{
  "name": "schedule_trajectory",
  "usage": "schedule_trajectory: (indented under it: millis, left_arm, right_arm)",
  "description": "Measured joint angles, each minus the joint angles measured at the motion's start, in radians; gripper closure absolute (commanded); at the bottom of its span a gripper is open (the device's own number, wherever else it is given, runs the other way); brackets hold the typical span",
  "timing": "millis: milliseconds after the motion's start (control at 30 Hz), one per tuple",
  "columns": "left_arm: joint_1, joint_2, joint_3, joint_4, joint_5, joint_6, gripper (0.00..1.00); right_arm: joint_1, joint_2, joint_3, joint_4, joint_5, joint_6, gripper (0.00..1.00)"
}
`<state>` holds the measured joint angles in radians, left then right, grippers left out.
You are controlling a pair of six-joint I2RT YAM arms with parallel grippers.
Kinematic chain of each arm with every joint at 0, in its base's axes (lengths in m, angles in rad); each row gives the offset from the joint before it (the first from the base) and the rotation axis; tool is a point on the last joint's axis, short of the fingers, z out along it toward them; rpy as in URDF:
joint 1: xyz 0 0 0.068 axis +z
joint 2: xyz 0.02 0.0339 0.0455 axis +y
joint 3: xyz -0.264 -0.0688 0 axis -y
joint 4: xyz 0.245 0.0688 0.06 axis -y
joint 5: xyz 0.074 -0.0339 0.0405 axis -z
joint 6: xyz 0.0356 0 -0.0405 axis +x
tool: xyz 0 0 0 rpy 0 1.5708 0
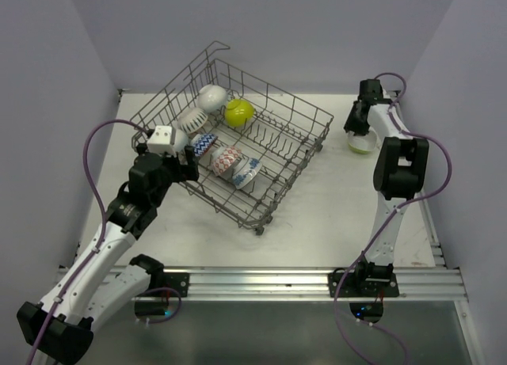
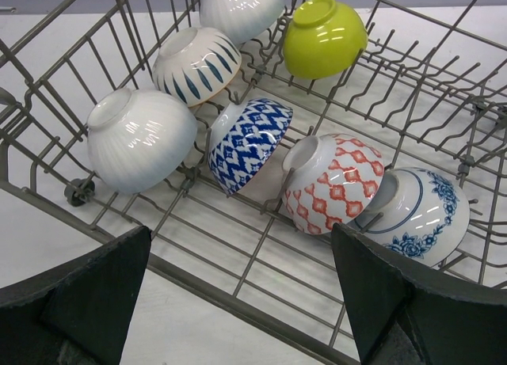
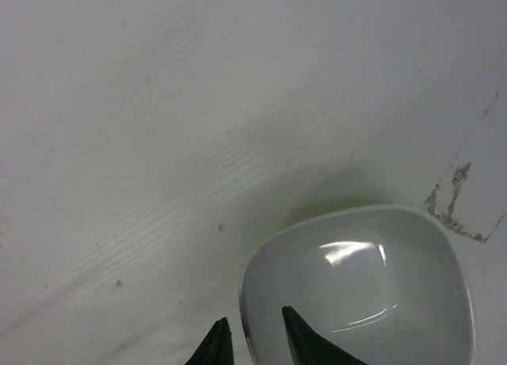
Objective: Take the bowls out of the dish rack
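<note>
So the white surface [image 1: 317,222] takes up most of the top view, and the grey wire dish rack [image 1: 277,143] sits on it at an angle, left of centre and toward the back wall. The left arm [image 1: 119,222] reaches up to the rack's near-left side. The right arm [image 1: 396,167] is stretched out well away from it, over by the far right.

Seven bowls are in the rack, all tipped over among the tines on its left side. The back row has a white one with faint blue marks [image 2: 242,9] and a lime bowl [image 2: 325,36]. A white bowl with dark blue strokes [image 2: 196,64] and a ribbed white bowl [image 2: 141,139] sit by the left wall. The front row, going left to right, is a blue zigzag bowl [image 2: 249,143], a red-patterned bowl [image 2: 333,183] and a blue floral bowl [image 2: 420,214].

A second lime bowl [image 1: 360,146] sits upright on the surface at the far right, well apart from the rack, white inside.

The left gripper [image 2: 239,246] hangs just outside the rack's near edge, jaws spread wide with nothing between them. The right gripper [image 3: 253,317] is over that lone bowl, jaws a little apart, one finger either side of the rim with a sliver of gap showing, so it's not pinching it.
</note>
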<state>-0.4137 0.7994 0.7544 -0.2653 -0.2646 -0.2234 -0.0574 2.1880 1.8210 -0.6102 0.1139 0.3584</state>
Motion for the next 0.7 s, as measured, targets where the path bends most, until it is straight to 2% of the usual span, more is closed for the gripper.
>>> schedule_trajectory:
  millis: [333, 400, 467, 500, 567, 700]
  left_arm:
    - [0.0, -0.016, 0.0, -0.006, -0.006, 0.0, 0.0]
    - [0.0, -0.026, 0.0, -0.006, -0.01, 0.0, 0.01]
    - [0.0, -0.032, 0.0, -0.006, -0.011, 0.001, 0.08]
    - [0.0, -0.033, 0.0, -0.006, -0.011, 0.003, 0.08]
    - [0.0, -0.037, 0.0, -0.006, -0.01, 0.007, 0.03]
    - [0.0, -0.048, 0.0, -0.006, -0.015, 0.007, 0.0]
  right_arm:
    - [0.0, -0.012, -0.009, -0.009, -0.004, 0.001, 0.37]
    - [0.0, -0.033, -0.023, -0.014, -0.005, 0.004, 0.36]
    - [0.0, -0.072, -0.042, -0.025, -0.01, 0.008, 0.36]
    - [0.0, -0.097, -0.051, -0.028, -0.012, 0.009, 0.36]
    - [0.004, -0.163, -0.071, -0.032, -0.019, 0.013, 0.36]
    - [0.042, -0.336, -0.111, -0.03, 0.009, 0.016, 0.35]
